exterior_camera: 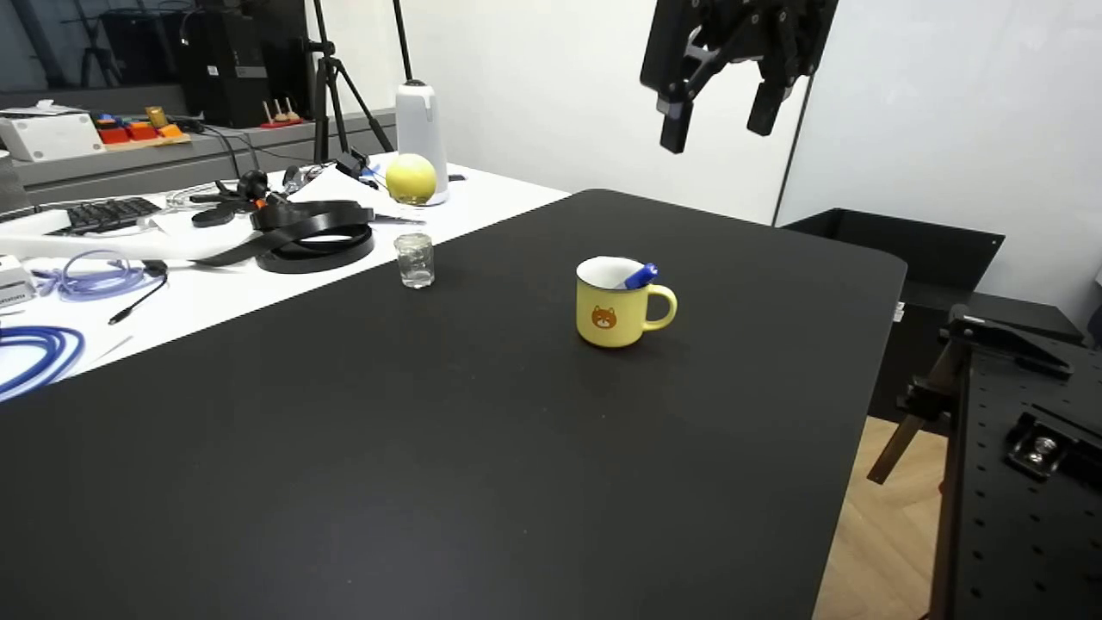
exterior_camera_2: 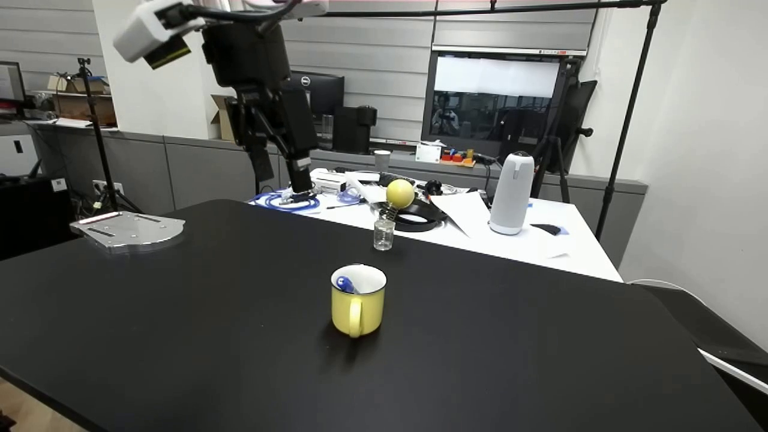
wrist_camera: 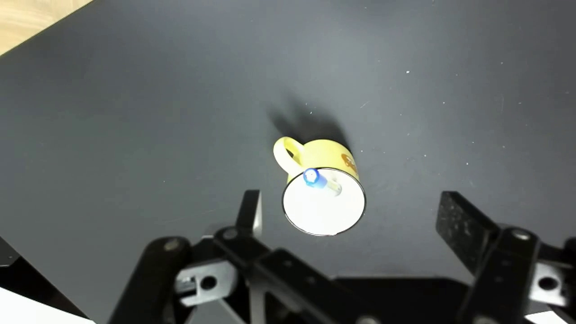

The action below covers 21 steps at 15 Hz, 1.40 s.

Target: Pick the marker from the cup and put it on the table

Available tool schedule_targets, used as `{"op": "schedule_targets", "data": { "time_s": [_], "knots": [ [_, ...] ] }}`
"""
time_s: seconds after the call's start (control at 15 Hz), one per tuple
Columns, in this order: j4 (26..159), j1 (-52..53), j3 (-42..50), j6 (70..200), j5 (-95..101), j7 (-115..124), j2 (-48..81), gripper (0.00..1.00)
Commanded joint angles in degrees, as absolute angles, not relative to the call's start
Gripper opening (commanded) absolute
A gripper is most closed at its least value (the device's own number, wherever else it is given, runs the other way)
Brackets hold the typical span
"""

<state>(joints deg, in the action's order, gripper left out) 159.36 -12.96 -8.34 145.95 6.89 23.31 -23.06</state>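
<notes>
While your claw [exterior_camera: 719, 127] is hanging high with its jaws standing wide apart and holding nothing, the marker [wrist_camera: 314, 178] is leaning below it inside the cup [wrist_camera: 326, 154], which is sitting upright on the table [wrist_camera: 135, 144]. With the blue end rising barely past the rim, you are likely risking a tipped cup if a jaw is descending off-centre, or a pinched wall if you are reaching too deep.

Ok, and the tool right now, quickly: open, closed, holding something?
Tool: open, holding nothing; the marker sits in the cup.
</notes>
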Motion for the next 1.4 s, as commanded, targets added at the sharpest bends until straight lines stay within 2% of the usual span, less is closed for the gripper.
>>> {"op": "schedule_targets", "data": {
  "time_s": [0.0, 0.47, 1.33],
  "knots": [
    [154.5, -10.2, -1.2, 146.4, 5.7, 9.6, -14.4, 1.00],
    [143.7, -8.2, 4.9, 145.7, 6.5, -13.0, 1.8, 1.00],
    [128.6, -4.8, 4.3, 139.8, 8.3, -9.3, 19.1, 1.00]
  ]
}}
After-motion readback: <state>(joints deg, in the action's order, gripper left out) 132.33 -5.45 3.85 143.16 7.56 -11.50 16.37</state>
